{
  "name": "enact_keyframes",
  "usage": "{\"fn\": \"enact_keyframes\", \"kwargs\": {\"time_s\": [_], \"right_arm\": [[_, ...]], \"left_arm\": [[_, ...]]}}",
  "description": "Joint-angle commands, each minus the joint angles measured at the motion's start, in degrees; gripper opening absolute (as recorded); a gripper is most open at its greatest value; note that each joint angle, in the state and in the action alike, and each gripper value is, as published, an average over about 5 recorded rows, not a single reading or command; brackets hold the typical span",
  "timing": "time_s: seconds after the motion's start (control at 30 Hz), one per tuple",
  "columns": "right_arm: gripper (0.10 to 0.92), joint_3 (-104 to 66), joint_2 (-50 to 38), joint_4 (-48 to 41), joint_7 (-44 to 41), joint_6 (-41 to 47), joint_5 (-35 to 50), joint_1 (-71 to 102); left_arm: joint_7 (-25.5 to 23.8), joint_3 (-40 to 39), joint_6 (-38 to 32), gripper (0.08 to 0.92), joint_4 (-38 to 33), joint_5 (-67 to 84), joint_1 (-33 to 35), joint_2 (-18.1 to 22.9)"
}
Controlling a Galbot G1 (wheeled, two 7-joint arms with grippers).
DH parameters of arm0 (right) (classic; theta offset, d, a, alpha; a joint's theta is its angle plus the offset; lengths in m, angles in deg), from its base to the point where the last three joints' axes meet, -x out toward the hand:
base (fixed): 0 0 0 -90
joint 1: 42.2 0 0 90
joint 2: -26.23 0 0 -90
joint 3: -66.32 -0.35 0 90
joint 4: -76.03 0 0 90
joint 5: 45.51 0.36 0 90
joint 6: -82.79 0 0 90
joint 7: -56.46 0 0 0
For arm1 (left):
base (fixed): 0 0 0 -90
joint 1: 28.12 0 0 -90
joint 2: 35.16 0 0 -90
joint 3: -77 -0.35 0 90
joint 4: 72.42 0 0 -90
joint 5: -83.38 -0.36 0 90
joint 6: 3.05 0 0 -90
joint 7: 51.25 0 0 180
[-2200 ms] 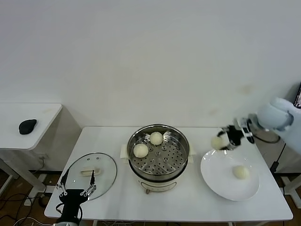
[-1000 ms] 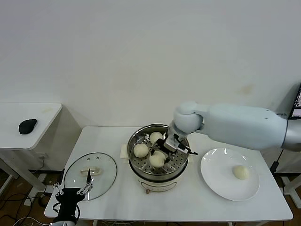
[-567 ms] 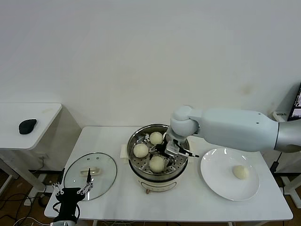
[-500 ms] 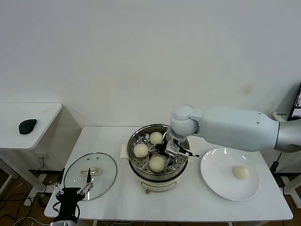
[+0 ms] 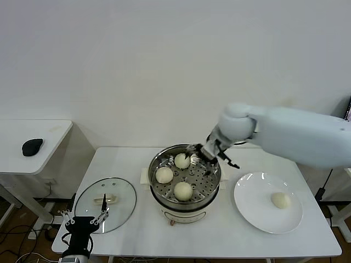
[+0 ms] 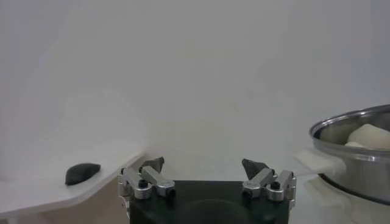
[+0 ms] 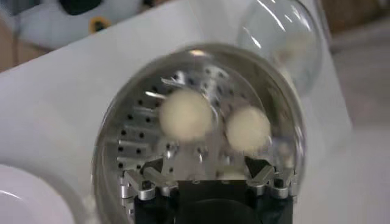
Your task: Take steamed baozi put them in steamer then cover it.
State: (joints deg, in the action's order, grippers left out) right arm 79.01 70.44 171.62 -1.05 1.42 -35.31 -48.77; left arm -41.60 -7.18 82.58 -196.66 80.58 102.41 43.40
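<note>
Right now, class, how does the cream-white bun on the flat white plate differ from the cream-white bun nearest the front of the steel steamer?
The plate bun lies alone on the flat white plate; the front steamer bun sits on a perforated tray in the steel steamer with two others. Both are round and smooth.

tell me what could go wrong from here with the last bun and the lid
One baozi is on the plate, near its right side; a loose pinch by the open right gripper might roll it off.

Three baozi take up part of the steamer tray, so the fourth could land on one and sit high.

The cover lies near the table's left edge, close to the open left gripper; a nudge might slide it off.
</note>
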Motion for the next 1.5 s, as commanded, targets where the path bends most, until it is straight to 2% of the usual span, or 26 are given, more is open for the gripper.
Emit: {"fn": "enact_keyframes", "kwargs": {"time_s": [0.03, 0.17, 0.33, 0.63, 0.87, 1.5], "right_arm": [[0.823, -4.64, -18.85, 1.75, -1.63, 15.9, 3.02, 3.11], [0.823, -9.65, -24.03, 0.03, -4.42, 10.69, -2.28, 11.1], [0.823, -27.58, -30.04, -2.47, -7.53, 4.03, -10.81, 31.55], [0.823, -53.49, -30.85, -8.87, -8.08, -1.83, -20.02, 62.18], [0.823, -56.09, -25.66, -15.2, -6.46, -3.73, -24.68, 65.53], [0.823, -52.25, -12.84, -25.85, -1.57, -4.43, -31.39, 60.92]], "left_arm": [[-0.08, -0.25, -0.25, 0.823, 0.64, -0.1, -0.55, -0.79], [-0.11, -0.29, -0.27, 0.823, 1.05, 0.0, -0.75, -1.18], [-0.11, -0.38, -0.28, 0.823, 1.33, -0.31, -0.76, -1.37], [-0.09, -0.78, -0.12, 0.823, 1.44, -1.02, -0.25, -1.2], [-0.09, -0.66, 0.0, 0.823, 1.54, -1.49, -0.04, -0.92], [-0.11, 0.12, -0.31, 0.823, 1.78, -2.32, 0.05, -0.37]]}}
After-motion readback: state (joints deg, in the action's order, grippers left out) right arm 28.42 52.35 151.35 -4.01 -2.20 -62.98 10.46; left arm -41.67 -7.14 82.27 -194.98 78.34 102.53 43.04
